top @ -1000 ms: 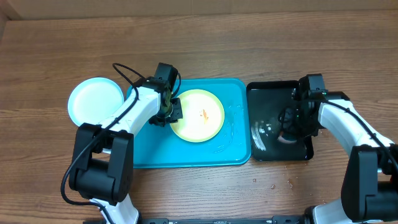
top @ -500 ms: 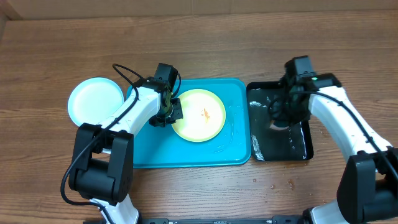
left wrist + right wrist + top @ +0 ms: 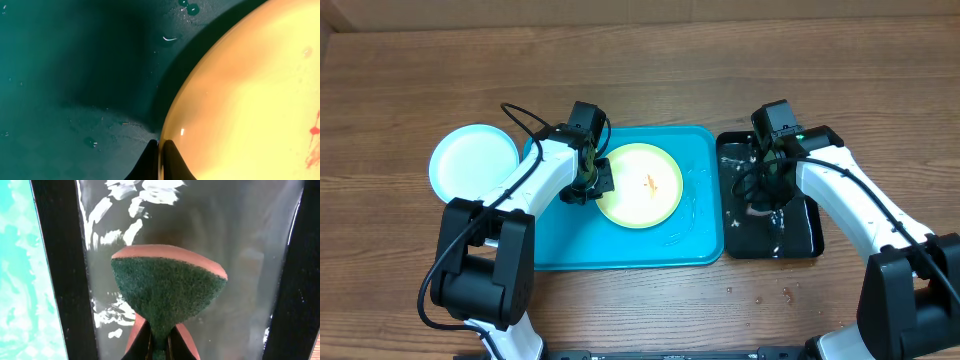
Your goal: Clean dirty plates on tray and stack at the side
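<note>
Looking down from overhead, the yellow-green plate [image 3: 645,195] lay in the middle of the turquoise tray [image 3: 560,240], with an orange-red smear [image 3: 647,183] near its centre. The left jaws were pinched on its left rim. A white plate [image 3: 473,160] with a blue edge sat on the counter [image 3: 640,60] at the left of the frame, off the tray. Whether it was one plate or two stacked could not be told. At the right, the right jaws held the sponge [image 3: 759,207] over the black tray [image 3: 805,240].

In the left wrist view, the jaws were pressed onto the plate's rim at the bottom centre. Wet tray showed at the left and red streaks at the right edge. That bite looked thin, so the hold would need to be firm and low during scrubbing.

In the right wrist view, the jaws clamped the sponge, green scouring face toward the camera, above the water in the black tray. The next move likely called for letting drips fall, carrying the sponge left to the smear, and scrubbing lightly so the plate would not twist out of the pinch.
</note>
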Motion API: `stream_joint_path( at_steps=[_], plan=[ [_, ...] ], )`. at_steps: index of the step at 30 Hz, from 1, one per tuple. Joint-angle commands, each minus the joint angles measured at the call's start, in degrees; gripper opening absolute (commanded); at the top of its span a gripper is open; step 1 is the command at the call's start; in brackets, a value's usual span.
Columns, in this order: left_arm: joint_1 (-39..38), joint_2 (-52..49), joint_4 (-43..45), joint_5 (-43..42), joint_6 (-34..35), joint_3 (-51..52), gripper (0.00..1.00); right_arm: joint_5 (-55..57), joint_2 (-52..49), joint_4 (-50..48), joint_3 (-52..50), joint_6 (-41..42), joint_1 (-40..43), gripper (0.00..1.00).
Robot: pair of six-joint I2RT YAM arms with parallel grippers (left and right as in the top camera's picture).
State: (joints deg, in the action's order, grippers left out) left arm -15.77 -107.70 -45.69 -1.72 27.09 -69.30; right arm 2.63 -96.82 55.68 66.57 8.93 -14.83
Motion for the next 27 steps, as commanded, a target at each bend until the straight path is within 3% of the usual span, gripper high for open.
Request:
stream_joint_path(
  at_steps=[1,7,19,27],
  plan=[
    [-0.4,-0.7,-0.6,0.0,0.8,0.5,0.04,0.9,0.6,-0.3,-0.2,-0.2,-0.2,0.04],
    [-0.4,-0.7,-0.6,0.0,0.8,0.5,0.04,1.3,0.6,-1.3,-2.3,-0.2,-0.2,0.04],
    [-0.8,-0.7,-0.6,-0.2,0.8,0.5,0.04,3.8,-0.3,-19.2,-16.1,-0.2,-0.2,0.04],
    [-0.9,-0.7,-0.6,-0.2,0.7,0.5,0.04,3.8,-0.5,-15.7,-11.9,-0.2,-0.2,0.04]
  ],
)
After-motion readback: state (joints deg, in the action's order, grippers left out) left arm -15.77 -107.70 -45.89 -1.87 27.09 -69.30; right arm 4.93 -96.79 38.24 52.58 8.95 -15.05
